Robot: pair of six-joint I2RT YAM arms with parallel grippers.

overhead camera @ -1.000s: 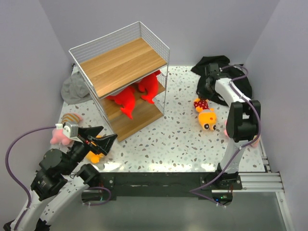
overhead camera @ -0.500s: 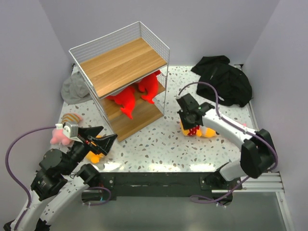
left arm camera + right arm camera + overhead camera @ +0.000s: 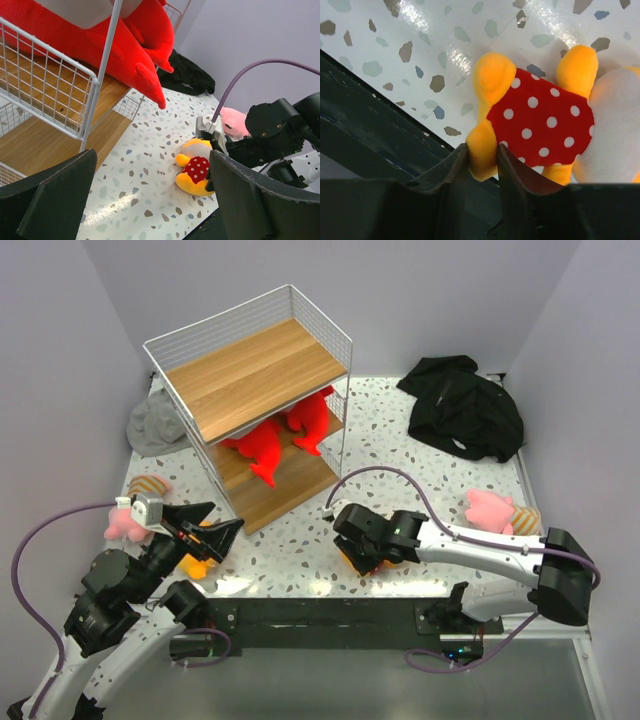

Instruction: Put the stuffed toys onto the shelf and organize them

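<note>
Right jaws pinch yellow doll; left jaws gape; two red sharks on middle board of shelf

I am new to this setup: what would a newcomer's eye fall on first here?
The white wire shelf at the back left stands out first, with two red sharks crowded on its middle board. Next comes the yellow doll in a red dotted outfit, lying on the table near the front edge, one limb between the fingers of the right gripper. A black cloth heap fills the far right corner.
</note>
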